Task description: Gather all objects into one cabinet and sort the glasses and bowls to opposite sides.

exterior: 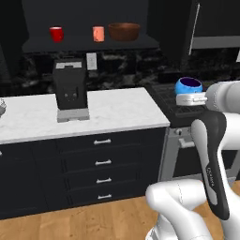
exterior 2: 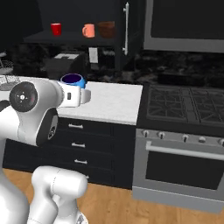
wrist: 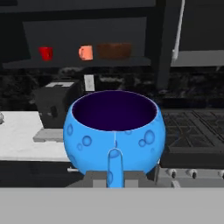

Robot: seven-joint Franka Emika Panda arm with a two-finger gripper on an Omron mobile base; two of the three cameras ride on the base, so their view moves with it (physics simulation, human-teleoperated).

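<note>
Holding blue mug (wrist: 114, 131) | gripper (wrist: 115, 173) clamped | stove (exterior 2: 188, 105) beside

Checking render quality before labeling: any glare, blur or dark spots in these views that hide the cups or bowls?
Left base view: cabinet interior dim, yet red mug, orange cup and brown bowl read clearly; no glare. Right base view: brown bowl nearly merges with the dark background. Hand view: blue mug large and bright, shelf items soft and small behind it.
</note>
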